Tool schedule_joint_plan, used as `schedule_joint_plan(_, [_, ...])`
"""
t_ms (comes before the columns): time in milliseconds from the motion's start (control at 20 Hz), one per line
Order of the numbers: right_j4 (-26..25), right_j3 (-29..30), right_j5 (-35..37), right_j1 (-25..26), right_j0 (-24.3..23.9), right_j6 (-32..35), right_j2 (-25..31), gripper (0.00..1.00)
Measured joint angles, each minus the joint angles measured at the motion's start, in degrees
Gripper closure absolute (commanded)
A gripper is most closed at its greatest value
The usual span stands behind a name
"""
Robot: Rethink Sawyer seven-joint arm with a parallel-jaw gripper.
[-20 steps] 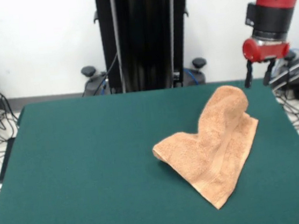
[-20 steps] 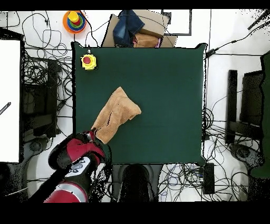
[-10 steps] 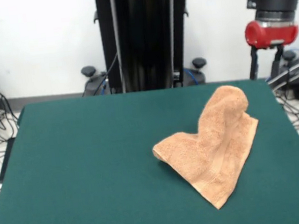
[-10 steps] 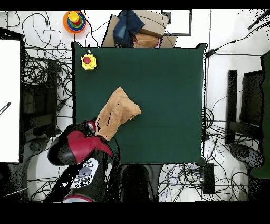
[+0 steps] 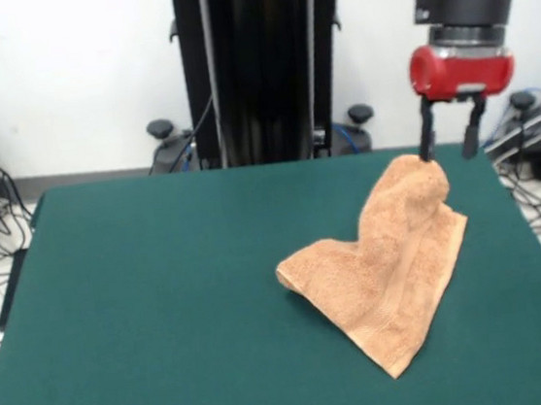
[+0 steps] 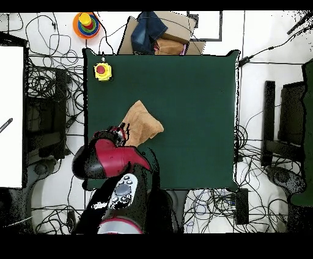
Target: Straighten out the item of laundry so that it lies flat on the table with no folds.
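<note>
Front view: I look low across the table (image 5: 165, 302), fairly near.
Overhead view: I look straight down from high, whole table (image 6: 189, 110) visible.
Shared: table, towel (image 5: 385, 268), gripper (image 5: 450, 148).

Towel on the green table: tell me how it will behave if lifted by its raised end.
The towel lies draped in soft folds, so it will likely hang limp. Its terry pile probably grips rather than slips. The gripper hovers open above its hump.

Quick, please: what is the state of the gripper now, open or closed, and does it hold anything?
Gripper: jaws open, holding nothing, poised just above the raised end of the towel.
</note>
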Motion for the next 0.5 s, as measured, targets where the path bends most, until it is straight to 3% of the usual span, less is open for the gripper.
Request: schedule_joint_plan(500, [-8.59,-4.93,0.05,3.28,-10.18,0.0,4.96,0.0])
